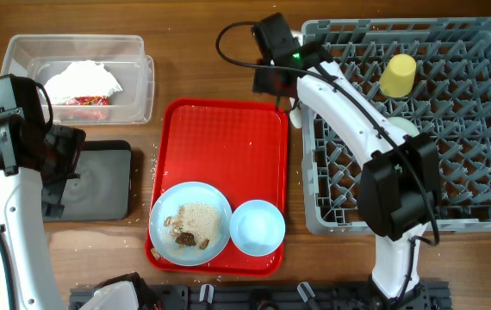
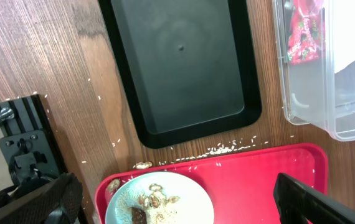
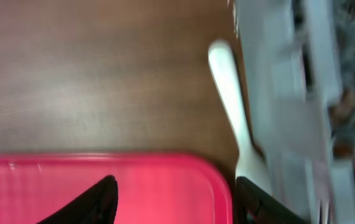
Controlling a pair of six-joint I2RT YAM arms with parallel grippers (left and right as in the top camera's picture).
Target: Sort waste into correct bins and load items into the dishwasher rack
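The pale blue plate (image 1: 164,208) with rice scraps (image 1: 198,224) and the pale blue bowl (image 1: 257,228) sit on the red tray (image 1: 224,146). The clear tub (image 1: 21,52) holds a napkin (image 1: 82,79) and red wrappers (image 1: 86,101). The black tray (image 1: 103,181) lies below it. My left gripper (image 1: 56,194) is open and empty, above the black tray. My right gripper (image 3: 174,186) is open and empty above the red tray's corner, beside a white plastic utensil (image 3: 230,99). That utensil (image 1: 295,116) lies against the grey rack (image 1: 400,26), which holds the yellow cup (image 1: 398,76) and the mint-green bowl (image 1: 403,128).
Loose rice grains (image 2: 221,149) lie on the wood between the black tray (image 2: 184,68) and the red tray (image 2: 246,180). The clear tub (image 2: 308,112) stands close to the black tray's far side. My right arm stretches over the rack's left half.
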